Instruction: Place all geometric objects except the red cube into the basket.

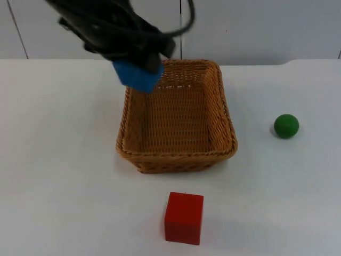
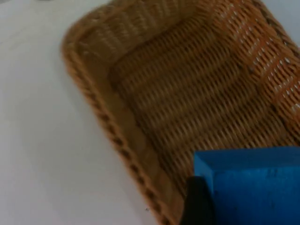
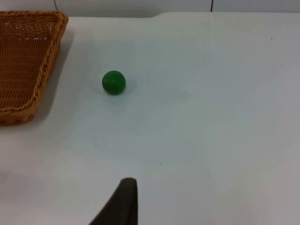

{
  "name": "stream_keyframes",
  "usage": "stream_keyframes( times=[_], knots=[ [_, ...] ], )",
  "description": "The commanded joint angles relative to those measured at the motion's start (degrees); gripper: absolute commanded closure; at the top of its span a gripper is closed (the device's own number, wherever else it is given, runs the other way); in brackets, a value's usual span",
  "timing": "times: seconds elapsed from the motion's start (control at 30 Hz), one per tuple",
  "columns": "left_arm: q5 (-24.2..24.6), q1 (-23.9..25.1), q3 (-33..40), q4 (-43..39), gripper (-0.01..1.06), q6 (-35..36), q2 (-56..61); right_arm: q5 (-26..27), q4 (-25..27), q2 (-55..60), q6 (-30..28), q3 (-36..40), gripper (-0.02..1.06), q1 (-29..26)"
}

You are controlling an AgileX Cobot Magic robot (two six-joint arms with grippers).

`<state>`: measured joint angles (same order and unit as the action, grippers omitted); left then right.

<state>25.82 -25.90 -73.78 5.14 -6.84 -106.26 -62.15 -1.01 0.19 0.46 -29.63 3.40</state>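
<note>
Left claw [image 1: 139, 68] clenched on blue block [image 1: 137, 76] over basket [image 1: 226, 114] far-left rim; rigid, light, flat faces grip well; right claw open, arm waits

Blue block [image 1: 137, 76] over wicker basket [image 1: 226, 114] rim; green ball [image 1: 286, 126], red cube [image 1: 184, 217] on table.

Top camera looks down on the table; both wrist cameras share its basket [image 1: 178, 120], left closest.
</note>
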Motion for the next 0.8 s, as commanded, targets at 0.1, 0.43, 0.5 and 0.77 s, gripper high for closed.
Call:
stream_keyframes(
  times=[0.1, 0.43, 0.5, 0.77],
  knots=[
    [1.9, -0.8, -7.1, 0.0, 1.05, -1.7, -9.2, 0.3, -0.2, -0.2, 0.0, 0.0, -0.01, -0.4],
    [-1.0, -4.1, -8.9, -0.1, 1.05, -4.7, -17.0, 0.3, -0.2, -0.2, 0.0, 0.0, -0.01, -0.4],
    [-1.2, -4.1, -8.9, -0.2, 1.05, -4.7, -17.6, 0.3, -0.2, -0.2, 0.0, 0.0, -0.01, -0.4],
    [-0.4, -4.1, -8.9, 2.4, 0.55, -4.7, -18.2, 0.3, -0.3, -0.2, 0.0, 0.0, -0.01, -0.4]
  ],
)
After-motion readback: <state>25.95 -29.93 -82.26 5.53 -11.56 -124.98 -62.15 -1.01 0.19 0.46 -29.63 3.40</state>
